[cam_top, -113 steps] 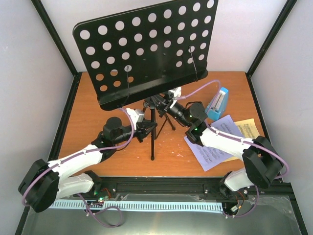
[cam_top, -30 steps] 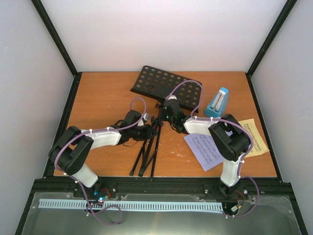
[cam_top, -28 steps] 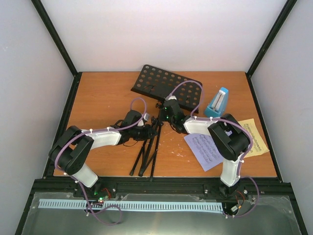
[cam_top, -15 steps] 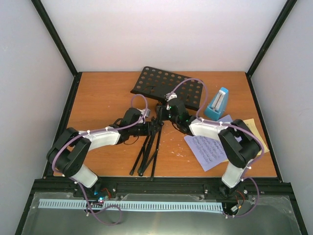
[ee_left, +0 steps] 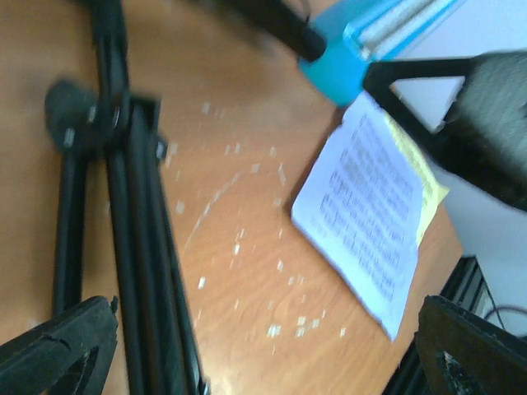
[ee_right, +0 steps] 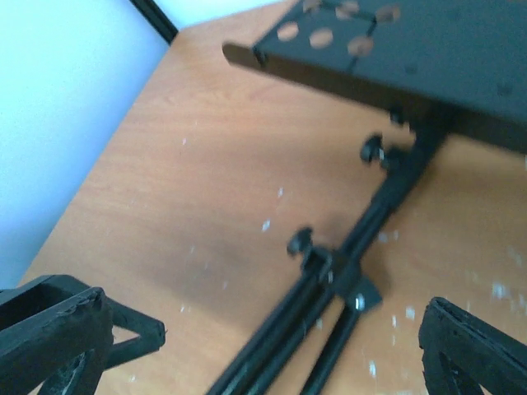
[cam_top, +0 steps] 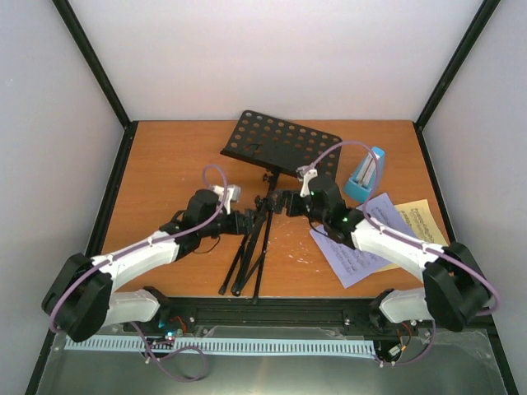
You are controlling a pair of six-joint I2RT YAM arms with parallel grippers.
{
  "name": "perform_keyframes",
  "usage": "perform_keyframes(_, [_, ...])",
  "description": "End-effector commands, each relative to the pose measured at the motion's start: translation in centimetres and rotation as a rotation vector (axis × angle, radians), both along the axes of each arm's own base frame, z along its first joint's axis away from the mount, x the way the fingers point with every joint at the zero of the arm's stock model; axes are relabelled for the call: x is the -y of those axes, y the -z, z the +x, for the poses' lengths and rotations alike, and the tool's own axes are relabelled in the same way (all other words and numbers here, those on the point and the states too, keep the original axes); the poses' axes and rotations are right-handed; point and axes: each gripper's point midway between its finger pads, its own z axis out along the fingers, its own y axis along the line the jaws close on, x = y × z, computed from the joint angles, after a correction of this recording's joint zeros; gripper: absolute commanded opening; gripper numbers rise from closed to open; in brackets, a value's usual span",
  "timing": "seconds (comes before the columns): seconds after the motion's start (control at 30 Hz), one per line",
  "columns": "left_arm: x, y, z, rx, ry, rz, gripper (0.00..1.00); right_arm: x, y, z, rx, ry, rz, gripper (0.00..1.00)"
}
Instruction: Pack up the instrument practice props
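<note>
The black music stand [cam_top: 265, 169] lies flat on the orange tabletop [cam_top: 165, 164]. Its round-holed desk [cam_top: 280, 141] is at the upper centre of the overhead frame, and its folded tripod legs [cam_top: 245, 259] run down toward the lower centre, ending near the front edge. Both arms reach in toward the shaft [cam_top: 268, 191] from opposite sides. The left tool [cam_top: 251, 220] comes from the lower left and sits just beside the upper end of the legs. The right tool [cam_top: 278, 202] comes from the right and sits just beside the shaft below the desk. From above it is not possible to tell whether either one touches the stand. In the left wrist view the fingers [ee_left: 58, 350] stand wide apart at the two bottom corners — this tool is open and holds nothing, and the bundled legs pass up the left side of the frame. The right wrist view is much the same: its fingers [ee_right: 49, 329] are spread to the bottom corners, open and empty. The shaft with its small knobs [ee_right: 373, 151] slants from the bottom centre up to the desk at the upper right. The small blue metronome [cam_top: 366, 174] stands upright just right of the desk, near the right arm. Below it, in the right half of the overhead frame, a lavender sheet-music page [cam_top: 350, 251] lies flat, partly under the right arm. A yellow page [cam_top: 426, 224] lies toward the right edge — in the left wrist view it peeks out from beneath the lavender one.
</note>
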Motion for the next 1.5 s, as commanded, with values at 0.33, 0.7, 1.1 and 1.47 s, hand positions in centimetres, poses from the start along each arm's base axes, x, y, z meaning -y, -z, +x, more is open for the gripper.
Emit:
perform_keyframes(0.33, [-2.6,5.7,-6.9,-0.242,0.051,0.003,0.99,-0.8,7.3,-9.5,-0.44,-0.098,0.242,1.0])
perform_keyframes(0.7, [-3.2,8.6,-7.3,-0.301,0.047,0.072,0.99,-4.1,10.2,-10.3,-0.533,-0.11,0.214,1.0])
perform_keyframes(1.1, [-2.4,10.2,-8.7,-0.34,0.117,0.067,0.99,-5.1,12.0,-9.1,-0.581,-0.056,0.222,1.0])
perform_keyframes(1.47, [1.2,8.9,-9.6,-0.31,0.249,0.001,0.99,-5.7,13.7,-8.5,-0.599,-0.045,0.192,1.0])
